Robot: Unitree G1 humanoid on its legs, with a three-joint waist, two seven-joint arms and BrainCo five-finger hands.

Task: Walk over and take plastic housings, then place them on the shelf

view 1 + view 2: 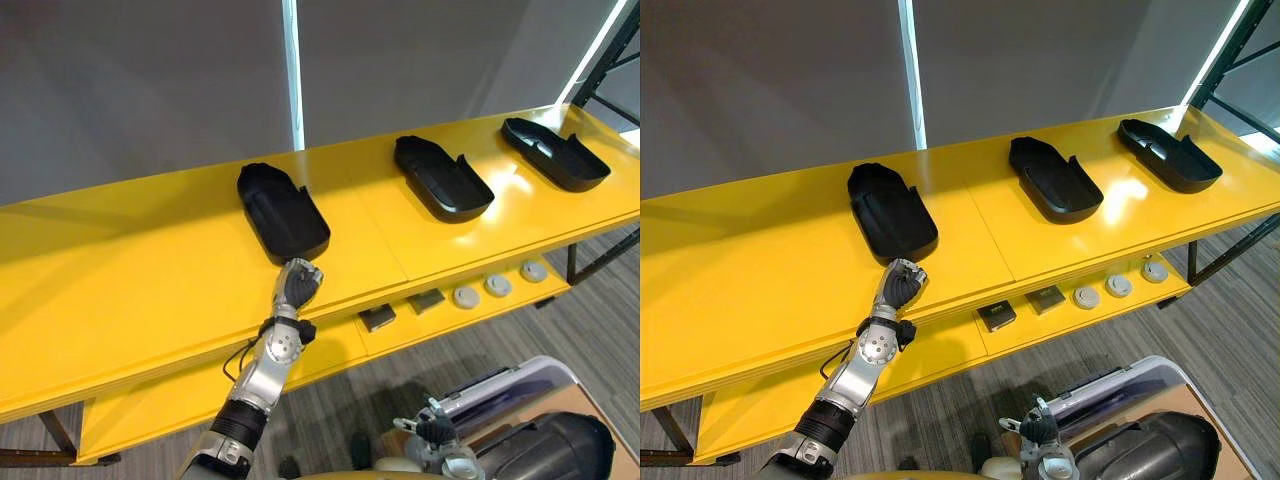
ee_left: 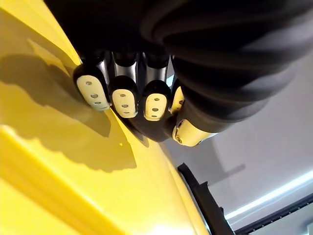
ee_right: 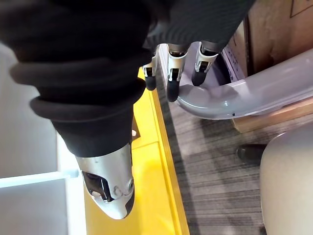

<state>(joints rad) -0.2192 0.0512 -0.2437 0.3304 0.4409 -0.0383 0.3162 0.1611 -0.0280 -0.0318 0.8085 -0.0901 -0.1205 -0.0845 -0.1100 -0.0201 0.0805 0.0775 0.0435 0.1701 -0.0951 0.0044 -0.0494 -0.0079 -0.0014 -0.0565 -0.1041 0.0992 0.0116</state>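
Observation:
Three black plastic housings lie hollow side up along the top of the yellow shelf [image 1: 120, 290]: a left one [image 1: 283, 212], a middle one [image 1: 442, 178] and a right one [image 1: 555, 153]. My left hand [image 1: 298, 283] is raised at the shelf's front edge, just in front of the left housing's near end and a little apart from it. Its fingers [image 2: 122, 95] are curled into a fist and hold nothing. My right hand [image 1: 435, 430] hangs low at the bottom of the view, its fingers [image 3: 172, 73] relaxed and empty.
A lower yellow shelf board [image 1: 330, 350] carries two grey square blocks [image 1: 378, 318] and three grey round discs [image 1: 498, 285]. A grey cart [image 1: 520, 385] with a cardboard box stands on the carpet at the lower right. A black rack frame [image 1: 612, 55] rises at the far right.

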